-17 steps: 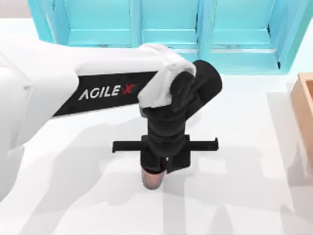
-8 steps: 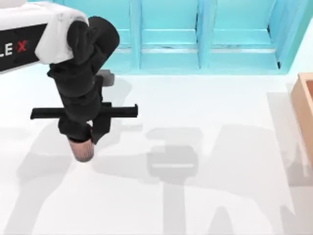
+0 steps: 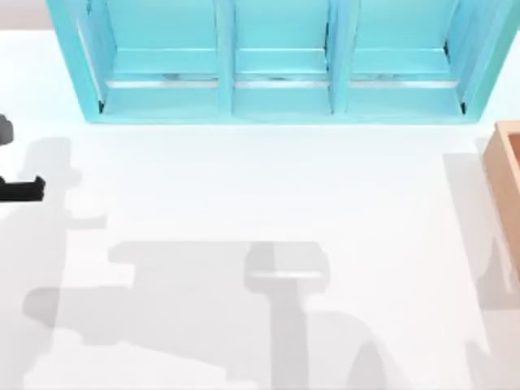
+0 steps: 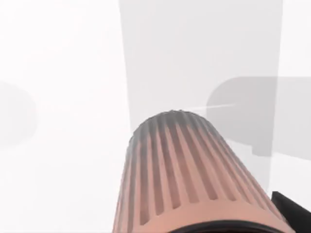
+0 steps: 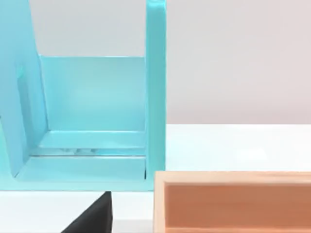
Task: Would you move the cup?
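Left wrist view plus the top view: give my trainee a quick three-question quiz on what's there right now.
1. True or false: the cup has smooth, plain sides.
2. Pick one: in the top view, the wooden box sits at the table's A) left edge, B) right edge, C) middle.
3. Short answer: which gripper holds the cup?

Key: 1 false, its sides are ribbed. 2 B. 3 the left gripper, shut on it.
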Robot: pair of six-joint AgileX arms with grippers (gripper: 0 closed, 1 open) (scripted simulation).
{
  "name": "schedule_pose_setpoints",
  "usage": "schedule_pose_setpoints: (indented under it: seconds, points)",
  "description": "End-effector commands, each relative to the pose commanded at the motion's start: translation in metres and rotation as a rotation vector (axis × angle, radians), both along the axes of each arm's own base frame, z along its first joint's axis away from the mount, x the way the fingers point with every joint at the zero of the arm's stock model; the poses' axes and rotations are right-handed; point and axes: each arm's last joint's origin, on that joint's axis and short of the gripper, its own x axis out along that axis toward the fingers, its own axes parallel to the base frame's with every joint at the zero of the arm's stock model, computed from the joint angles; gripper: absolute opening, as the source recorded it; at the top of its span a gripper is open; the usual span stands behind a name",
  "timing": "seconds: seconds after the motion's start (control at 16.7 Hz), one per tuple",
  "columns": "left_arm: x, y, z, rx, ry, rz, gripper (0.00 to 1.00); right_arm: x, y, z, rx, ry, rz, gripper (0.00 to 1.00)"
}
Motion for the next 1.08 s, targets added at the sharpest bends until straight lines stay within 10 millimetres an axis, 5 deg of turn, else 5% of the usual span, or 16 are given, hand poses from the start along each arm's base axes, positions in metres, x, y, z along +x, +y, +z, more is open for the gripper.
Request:
schedule_pose_setpoints:
  seconds: [0.42,0.84,1.08]
  points:
    - [-0.005,0.007,0.002,-0.001,-0.010,-0.005,0.00,0.000,0.000,0.000,0.000,0.000,0.000,1.00]
    - [-0.005,0.012,-0.053,-0.003,-0.018,0.001,0.00,0.000,0.000,0.000,0.000,0.000,0.000,1.00]
    - [-0.007,0.012,-0.062,-0.005,-0.010,0.000,0.00,0.000,0.000,0.000,0.000,0.000,0.000,1.00]
